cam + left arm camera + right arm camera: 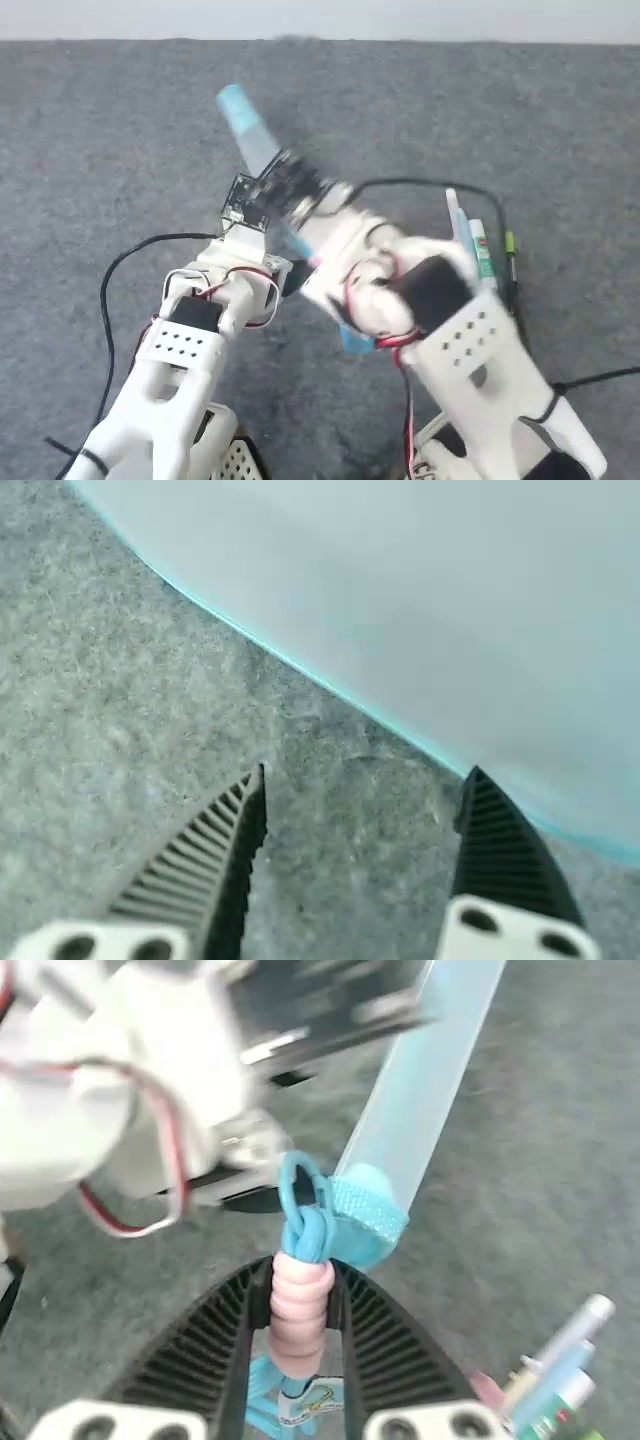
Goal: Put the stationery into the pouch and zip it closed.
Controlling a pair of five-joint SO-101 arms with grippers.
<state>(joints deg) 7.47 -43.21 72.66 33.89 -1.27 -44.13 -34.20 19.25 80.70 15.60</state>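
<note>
- The pink zipper pull (302, 1315) of the pouch (430, 1090) is clamped in the right pincer (300, 1265).
- The left pincer (366, 772) is held apart over the counter (120, 710).
- Pens (480, 245) are laid at the right.

The middle is crowded: left arm (180, 345) and right arm (470, 340) press close over the pouch (243, 118). The right gripper (300, 1265), clamped on the pink zipper pull (300, 1315), faces the left arm just ahead. Pens (482, 250) flank the right arm. Bare mat (90, 150) lies open leftward and between the spread fingers of the left gripper (365, 770).
</note>
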